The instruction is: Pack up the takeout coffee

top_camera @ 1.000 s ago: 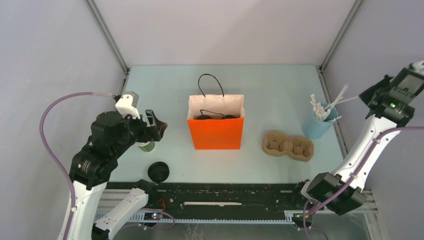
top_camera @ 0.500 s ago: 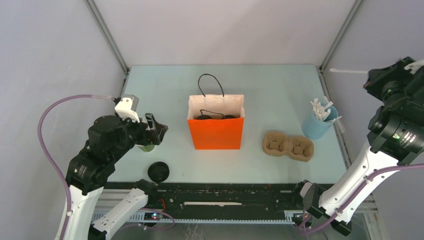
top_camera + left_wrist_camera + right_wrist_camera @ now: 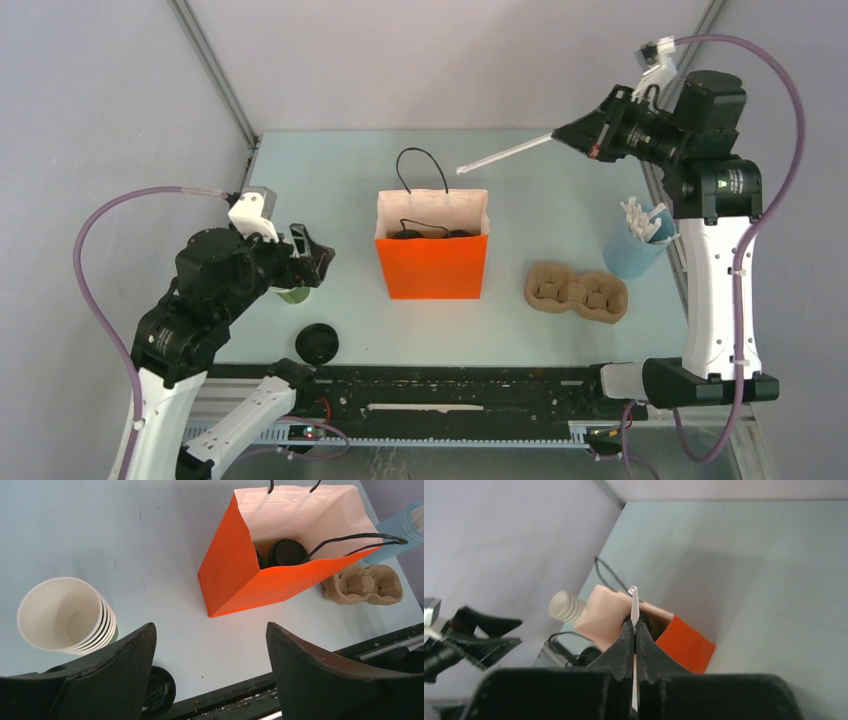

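Showing black-lidded cups (image 3: pixel 287 552) in orange bag (image 3: pixel 235 570); left fingers (image 3: pixel 115 680) spread, right fingers (image 3: pixel 624 645) pinching straw (image 3: pixel 505 155).

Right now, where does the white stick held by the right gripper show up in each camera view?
Top external: the white stick juts left from the right gripper at upper right, in the air beyond the orange bag.
Left wrist: not in view.
Right wrist: centre of the picture, pinched between the shut fingers, its tip pointing up over the bag.
Shared landmark: the orange bag, seen in all three views.
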Action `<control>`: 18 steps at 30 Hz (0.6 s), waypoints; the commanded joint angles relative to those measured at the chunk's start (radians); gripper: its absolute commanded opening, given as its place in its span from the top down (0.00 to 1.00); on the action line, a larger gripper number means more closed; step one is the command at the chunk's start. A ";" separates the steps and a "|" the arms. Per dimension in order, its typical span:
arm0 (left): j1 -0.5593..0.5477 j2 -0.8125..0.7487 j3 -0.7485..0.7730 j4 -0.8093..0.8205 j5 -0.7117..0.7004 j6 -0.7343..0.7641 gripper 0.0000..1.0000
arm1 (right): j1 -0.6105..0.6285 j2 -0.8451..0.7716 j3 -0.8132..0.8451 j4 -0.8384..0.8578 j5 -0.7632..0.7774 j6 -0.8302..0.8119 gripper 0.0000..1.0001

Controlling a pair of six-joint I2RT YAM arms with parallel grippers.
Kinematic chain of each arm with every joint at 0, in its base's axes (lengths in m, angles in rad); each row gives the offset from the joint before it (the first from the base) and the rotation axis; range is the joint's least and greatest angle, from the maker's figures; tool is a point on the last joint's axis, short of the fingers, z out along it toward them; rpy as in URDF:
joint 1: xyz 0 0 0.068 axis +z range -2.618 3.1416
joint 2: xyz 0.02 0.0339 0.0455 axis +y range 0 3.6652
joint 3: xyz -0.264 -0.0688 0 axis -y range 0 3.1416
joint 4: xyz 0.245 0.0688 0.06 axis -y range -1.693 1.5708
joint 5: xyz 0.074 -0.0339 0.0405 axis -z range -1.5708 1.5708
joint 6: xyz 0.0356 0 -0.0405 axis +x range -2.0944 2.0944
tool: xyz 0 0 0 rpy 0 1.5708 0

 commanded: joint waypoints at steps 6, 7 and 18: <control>-0.004 0.030 0.065 0.000 -0.016 0.022 0.15 | 0.119 -0.106 -0.094 -0.033 -0.098 -0.050 1.00; -0.004 0.034 0.068 0.000 -0.013 0.022 0.15 | 0.151 -0.110 -0.106 -0.031 -0.069 -0.058 1.00; -0.004 0.049 0.096 -0.020 -0.006 -0.012 0.16 | 0.463 -0.006 -0.119 0.051 0.382 -0.145 1.00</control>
